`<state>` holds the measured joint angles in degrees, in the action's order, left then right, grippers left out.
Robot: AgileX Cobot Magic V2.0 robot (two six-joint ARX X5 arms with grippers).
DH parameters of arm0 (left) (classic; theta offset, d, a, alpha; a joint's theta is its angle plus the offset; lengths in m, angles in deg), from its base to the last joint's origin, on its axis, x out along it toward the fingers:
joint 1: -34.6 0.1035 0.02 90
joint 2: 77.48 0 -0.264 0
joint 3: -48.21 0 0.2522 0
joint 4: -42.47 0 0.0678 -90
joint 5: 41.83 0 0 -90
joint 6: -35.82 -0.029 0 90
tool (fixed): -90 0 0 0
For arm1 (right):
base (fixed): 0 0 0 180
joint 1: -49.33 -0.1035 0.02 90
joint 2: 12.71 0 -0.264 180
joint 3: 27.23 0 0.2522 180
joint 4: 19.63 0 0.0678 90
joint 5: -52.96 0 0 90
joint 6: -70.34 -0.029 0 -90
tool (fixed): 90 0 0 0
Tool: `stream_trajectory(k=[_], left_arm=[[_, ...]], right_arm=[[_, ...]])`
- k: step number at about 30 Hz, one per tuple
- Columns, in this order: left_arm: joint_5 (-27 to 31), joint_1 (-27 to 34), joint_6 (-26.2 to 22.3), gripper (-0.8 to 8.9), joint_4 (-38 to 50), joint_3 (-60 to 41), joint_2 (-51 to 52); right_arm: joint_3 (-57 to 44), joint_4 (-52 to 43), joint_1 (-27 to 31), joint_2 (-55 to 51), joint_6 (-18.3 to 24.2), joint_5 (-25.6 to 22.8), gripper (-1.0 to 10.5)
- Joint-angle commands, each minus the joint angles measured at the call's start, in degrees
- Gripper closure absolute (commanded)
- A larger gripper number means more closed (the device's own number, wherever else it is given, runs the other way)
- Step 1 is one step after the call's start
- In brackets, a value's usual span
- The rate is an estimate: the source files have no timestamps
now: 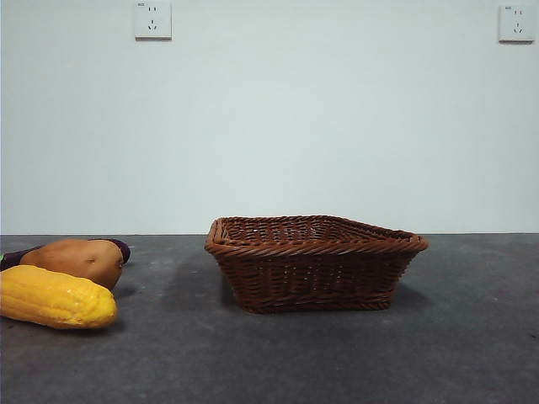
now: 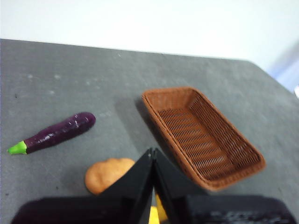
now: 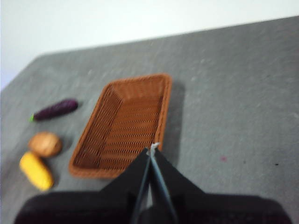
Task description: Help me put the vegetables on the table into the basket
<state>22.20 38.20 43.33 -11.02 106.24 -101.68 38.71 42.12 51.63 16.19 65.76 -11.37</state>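
The brown wicker basket (image 1: 312,282) stands in the middle of the dark grey table (image 1: 337,362) with nothing in it. To its left lie the vegetables: a yellow corn cob (image 1: 55,296) nearest the front, an orange-brown tuber (image 1: 80,257) behind it, and a purple eggplant (image 1: 123,247) mostly hidden behind the tuber. My left gripper (image 2: 152,150) is shut and hovers high over the tuber (image 2: 107,173) and corn (image 2: 157,213), with the eggplant (image 2: 58,132) beyond them. My right gripper (image 3: 153,147) is shut and empty, high above the basket's (image 3: 140,79) near end. No arm shows in the front view.
A white wall with two power sockets (image 1: 152,19) (image 1: 516,23) rises behind the table. The table's far edge runs along that wall, and bare grey surface (image 3: 233,116) lies to the right of the basket.
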Motion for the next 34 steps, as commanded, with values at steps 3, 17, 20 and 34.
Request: stream_trajectory(k=[3, 17, 20, 34], left_arm=[[-0.2, -3.1, -6.9, 8.19, -7.7, 6.0, -2.5], [-1.5, -7.3, -7.5, 2.62, -10.4, 13.1, -7.2], [-1.5, -7.3, -7.5, 2.05, -10.4, 13.6, -7.3], [-1.1, -7.3, -7.1, 1.48, -10.4, 13.7, -10.3]], right_arm=[[6.4, 6.8, 0.0, 3.9, 7.9, 2.7, 9.6], [9.5, 10.5, -0.1, 6.2, 10.8, 2.9, 8.7], [9.6, 10.1, -0.1, 6.2, 9.6, 3.1, 4.0], [11.9, 10.2, -1.7, 12.3, 8.7, 5.0, 2.8]])
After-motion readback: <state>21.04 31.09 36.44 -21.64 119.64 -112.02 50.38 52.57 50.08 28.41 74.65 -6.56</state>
